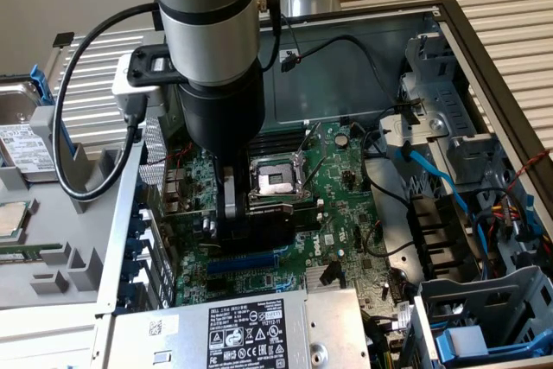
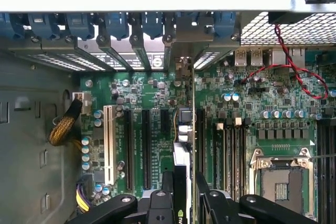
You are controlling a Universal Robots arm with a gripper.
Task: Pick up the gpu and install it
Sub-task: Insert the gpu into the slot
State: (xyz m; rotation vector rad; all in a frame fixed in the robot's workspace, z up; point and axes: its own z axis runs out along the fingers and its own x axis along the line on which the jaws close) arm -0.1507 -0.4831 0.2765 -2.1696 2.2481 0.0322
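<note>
We see the gripper clamped on the gpu, which stands on edge between its fingers over the motherboard, among the expansion slots. The wrist points straight down into the open case, with the arm upright above.

The gpu stands edge-on between the jaws — over the motherboard, near the CPU socket.

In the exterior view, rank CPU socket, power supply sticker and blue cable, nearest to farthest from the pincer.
1. CPU socket, beside the pincer gripping the gpu.
2. Power supply sticker, lower middle.
3. Blue cable, exterior view's far right.
</note>
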